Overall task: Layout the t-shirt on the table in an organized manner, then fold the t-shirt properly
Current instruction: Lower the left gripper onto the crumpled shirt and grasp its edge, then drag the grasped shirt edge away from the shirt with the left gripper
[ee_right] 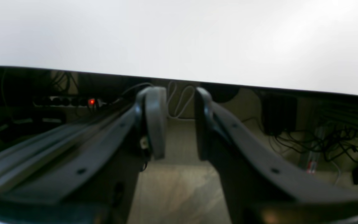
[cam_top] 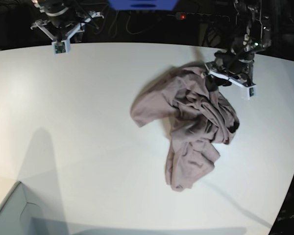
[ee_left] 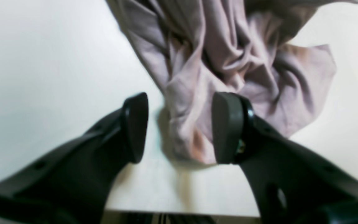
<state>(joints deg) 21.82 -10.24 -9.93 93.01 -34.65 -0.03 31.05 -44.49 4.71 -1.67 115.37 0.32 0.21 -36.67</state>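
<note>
You had the t-shirt [cam_top: 196, 122] lying crumpled in a heap on the table [cam_top: 78, 122], toward its far edge. Your left gripper [ee_left: 180, 127] hung just above the heap's far end, jaws apart and holding nothing. Your right gripper [ee_right: 180, 123] sat beyond the table's far edge, well away from the shirt, parted and empty.

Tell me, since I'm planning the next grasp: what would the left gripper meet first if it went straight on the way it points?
Probably the crumpled t-shirt: its bunched edge lies between the open fingers of the left gripper, on the table. Depth is unclear.
</note>
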